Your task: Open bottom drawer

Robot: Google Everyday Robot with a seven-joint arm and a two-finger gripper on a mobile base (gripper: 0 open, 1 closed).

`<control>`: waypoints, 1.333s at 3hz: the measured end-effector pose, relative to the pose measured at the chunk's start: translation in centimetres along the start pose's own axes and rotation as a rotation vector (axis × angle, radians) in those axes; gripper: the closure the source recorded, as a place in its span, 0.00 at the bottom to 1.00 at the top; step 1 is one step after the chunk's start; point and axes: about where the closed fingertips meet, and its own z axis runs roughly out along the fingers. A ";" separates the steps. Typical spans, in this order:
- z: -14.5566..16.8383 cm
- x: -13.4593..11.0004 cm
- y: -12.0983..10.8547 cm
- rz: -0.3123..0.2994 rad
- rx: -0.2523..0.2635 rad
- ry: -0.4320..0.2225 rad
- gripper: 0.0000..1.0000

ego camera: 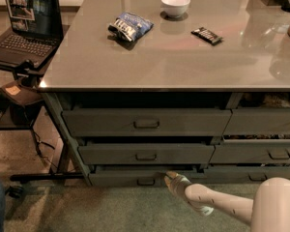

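1. The grey counter top (183, 62) filled the upper half of the view, spreading from about 10 o'clock round to 3 o'clock.
2. Three wide grey drawers were stacked under its front edge: the top drawer (101, 122), the middle drawer (111, 154), and the bottom drawer (113, 178). The bottom drawer was the slimmest of the three and sat at about 6 o'clock in the view, just above the floor.
3. The robot's white arm (217, 204) entered from the 5 o'clock corner and reached toward 10 o'clock, low over the floor.
4. An open laptop (26, 25) stood on a side stand at 10 o'clock, left of the counter.
5. The gripper (173, 180) sat at the bottom drawer's front, near its upper edge. It was near the pull, on its 3 o'clock side. I could not tell whether the claw was apart, together, or clamped on anything.
6. A blue-and-white chip bag (130, 26) lay on the counter at about 11 o'clock.
7. A white bowl (175, 5) stood at 12 o'clock, toward 2 o'clock from the bag.
8. A dark candy bar (207, 35) lay at 4 o'clock from the bowl.
9. The small dark pull handle (146, 181) sat in the middle of the bottom drawer's front.
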 end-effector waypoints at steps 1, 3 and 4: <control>0.0 0.0 0.0 0.000 0.000 0.000 1.00; 0.0 0.0 0.0 0.000 0.000 0.000 0.58; 0.0 0.0 0.0 0.000 0.000 0.000 0.35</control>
